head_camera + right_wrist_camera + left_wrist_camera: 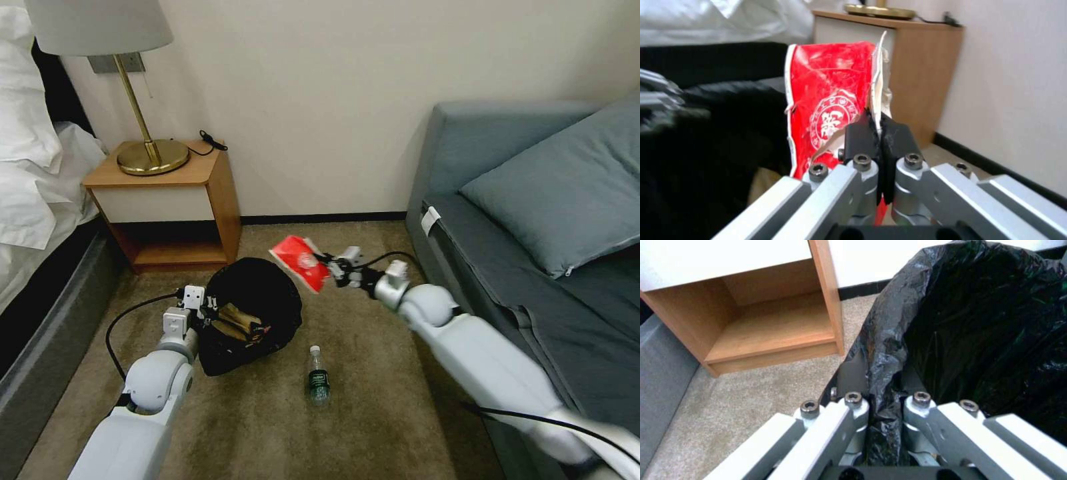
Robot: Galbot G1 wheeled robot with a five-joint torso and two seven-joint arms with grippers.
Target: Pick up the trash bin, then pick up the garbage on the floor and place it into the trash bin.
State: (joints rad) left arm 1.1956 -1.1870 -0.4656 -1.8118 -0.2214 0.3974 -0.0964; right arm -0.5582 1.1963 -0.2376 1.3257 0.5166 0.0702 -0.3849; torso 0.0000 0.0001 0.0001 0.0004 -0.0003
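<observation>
The trash bin [257,293], lined with a glossy black bag [978,323], stands on the carpet with my left gripper [208,313] shut on its rim; in the left wrist view the left gripper [885,406] pinches the bag's edge. A tan paper bag and a yellow-brown wrapper [241,323] lie inside the bin. My right gripper [331,267] is shut on a red packet [299,262], held in the air at the bin's right rim; the right wrist view shows the red packet [831,110] clamped between the black pads [860,140]. A small clear bottle with a green label [319,377] lies on the carpet in front of the bin.
A wooden nightstand [170,200] with a brass lamp [143,87] stands behind the bin on the left, next to a bed with white linen [30,173]. A grey-blue sofa [533,220] with a cushion runs along the right. Open carpet [373,427] lies around the bottle.
</observation>
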